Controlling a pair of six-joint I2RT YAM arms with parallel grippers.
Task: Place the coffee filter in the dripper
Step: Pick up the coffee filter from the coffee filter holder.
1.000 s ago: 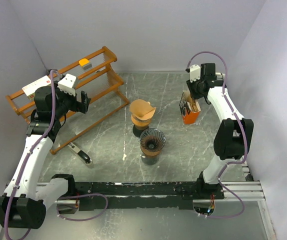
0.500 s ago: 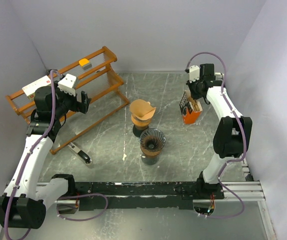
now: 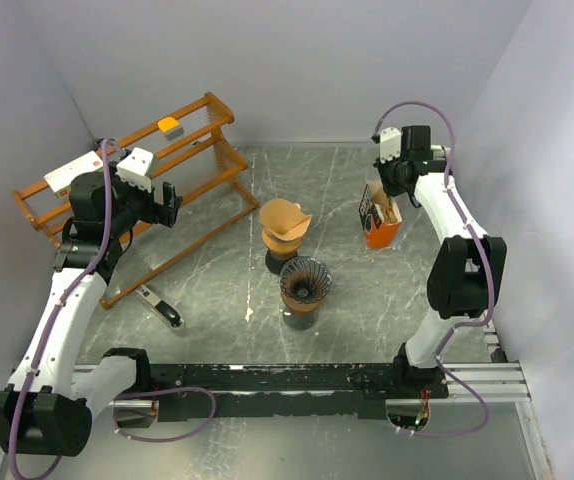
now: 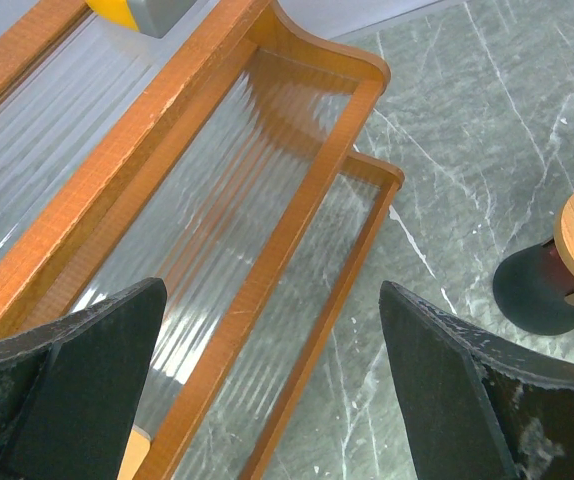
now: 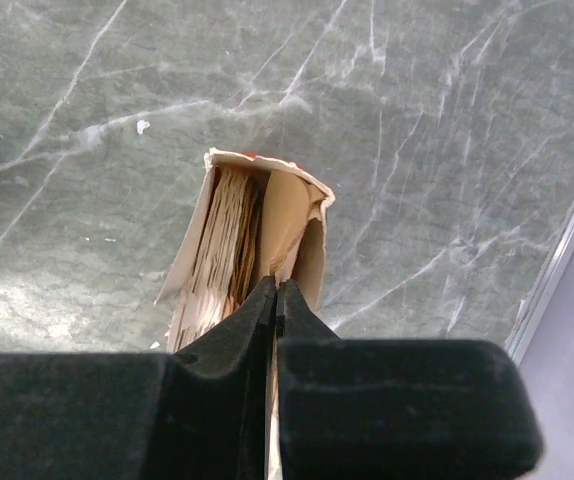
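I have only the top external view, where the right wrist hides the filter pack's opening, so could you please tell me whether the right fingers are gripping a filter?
Observer: Yes. The right wrist view shows the right fingers shut on the edge of one brown coffee filter at the torn-open top of the filter pack.
Operator: Thank you. Does the pack hold other filters?
Observer: Yes, a stack of filters stands beside the gripped one.
Operator: And the other arm, please?
Observer: The left fingers are wide open above the wooden rack, with nothing between them.
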